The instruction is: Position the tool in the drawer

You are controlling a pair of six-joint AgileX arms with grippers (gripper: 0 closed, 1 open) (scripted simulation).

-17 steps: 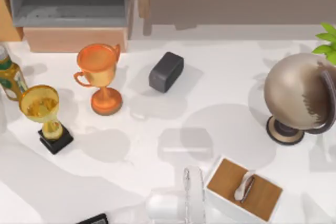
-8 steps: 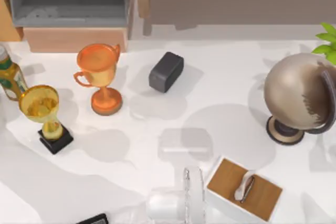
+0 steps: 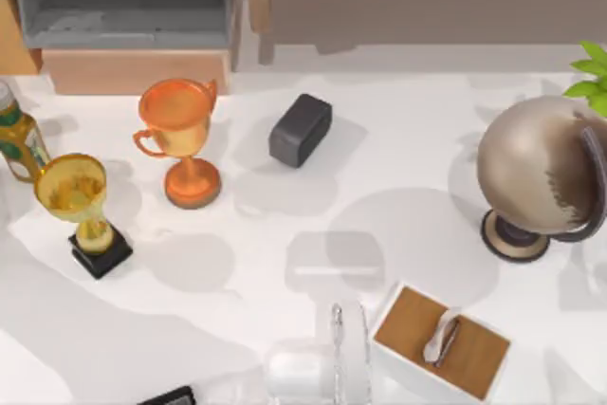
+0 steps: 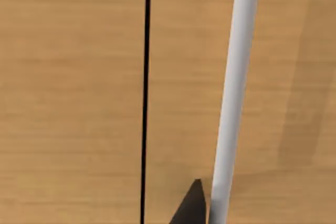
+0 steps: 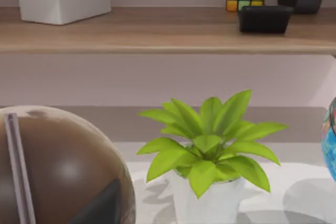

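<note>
Our left gripper (image 4: 191,208) sits hard up against a tan wooden surface (image 4: 73,98). A dark tip of it pokes in beside a white bar (image 4: 233,93), and a thin black seam (image 4: 146,93) runs alongside. How wide that pincer stands, we cannot tell. Over to our right gripper (image 5: 102,205): a dark wedge of it shows in front of the brown globe (image 5: 58,166), with the leafy green plant (image 5: 210,142) just beyond and a wooden shelf (image 5: 157,35) behind. Again, we cannot tell whether it is wide or narrow.

Out on the table, the stapler (image 3: 169,395) lies at the bottom edge of the top view, left of centre, half cut off and on its own. The drawer (image 3: 133,71) stands open in the upper left, its grey inside bare and its tan front facing the table. Between them are the orange trophy (image 3: 180,139) and the gold trophy (image 3: 81,206). The dark grey block (image 3: 300,130) lies near centre.
</note>
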